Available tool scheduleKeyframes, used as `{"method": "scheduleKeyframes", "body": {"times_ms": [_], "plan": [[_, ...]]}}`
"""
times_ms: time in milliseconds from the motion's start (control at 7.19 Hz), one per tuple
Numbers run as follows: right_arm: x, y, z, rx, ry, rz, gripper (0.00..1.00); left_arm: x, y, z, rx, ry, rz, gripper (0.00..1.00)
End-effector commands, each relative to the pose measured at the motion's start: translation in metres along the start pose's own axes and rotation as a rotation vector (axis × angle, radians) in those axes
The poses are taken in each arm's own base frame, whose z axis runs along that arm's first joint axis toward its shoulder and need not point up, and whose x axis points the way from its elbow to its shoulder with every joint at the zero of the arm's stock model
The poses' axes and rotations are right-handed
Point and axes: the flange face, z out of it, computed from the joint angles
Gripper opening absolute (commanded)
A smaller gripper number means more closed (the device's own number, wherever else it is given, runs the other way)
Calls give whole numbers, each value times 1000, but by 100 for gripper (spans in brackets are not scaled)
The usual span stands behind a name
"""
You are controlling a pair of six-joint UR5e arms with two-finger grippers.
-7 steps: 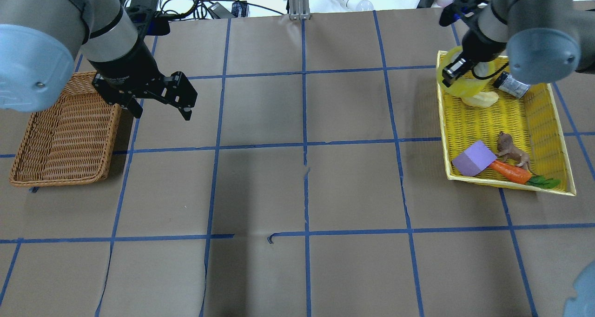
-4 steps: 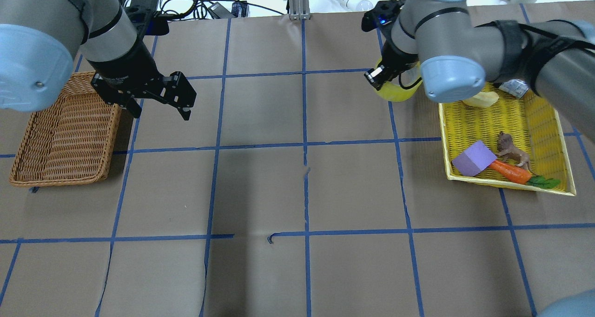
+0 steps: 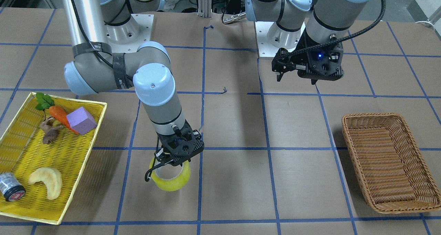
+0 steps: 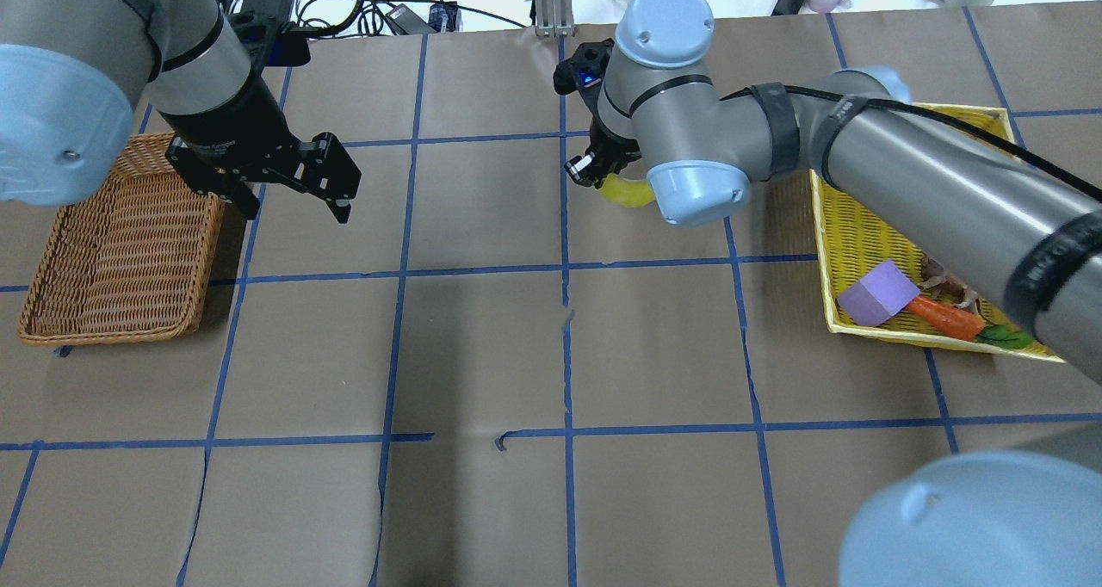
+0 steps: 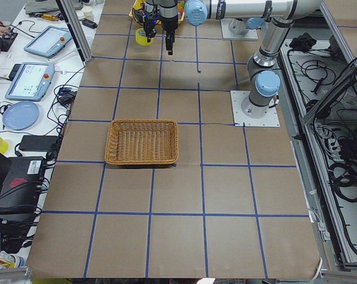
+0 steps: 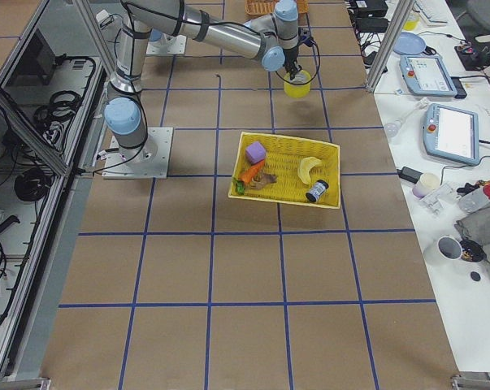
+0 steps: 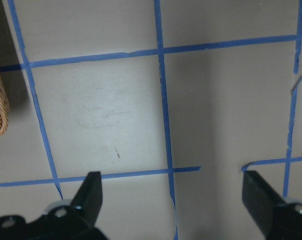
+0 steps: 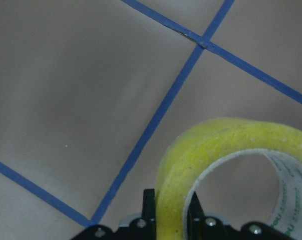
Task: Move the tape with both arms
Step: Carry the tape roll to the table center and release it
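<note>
above the brown table, the right gripper is clamped on the wall of the yellow tape, one finger inside the ring and one outside. the roll hangs just under it. the left gripper is spread wide near the woven basket.

The tape is translucent yellow with a grey-white core. The surface is plain brown, crossed by a blue grid. The right arm and left arm are silver-grey with light blue caps — their jaws black. The basket is tan weave; the tray — yellow weave.
</note>
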Motion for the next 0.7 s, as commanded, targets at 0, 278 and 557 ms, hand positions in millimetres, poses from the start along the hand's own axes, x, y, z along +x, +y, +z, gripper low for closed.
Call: {"method": "scheduleKeyframes", "body": {"times_ms": [0, 278, 557], "plan": [[-60, -6, 28, -141, 24, 45, 0, -1, 0, 0, 0, -1, -1, 100], [-96, 16, 25, -176, 32, 13, 0, -1, 0, 0, 0, -1, -2, 100], [-127, 76, 29, -212, 22, 11, 0, -1, 0, 1, -3, -1, -1, 100]]}}
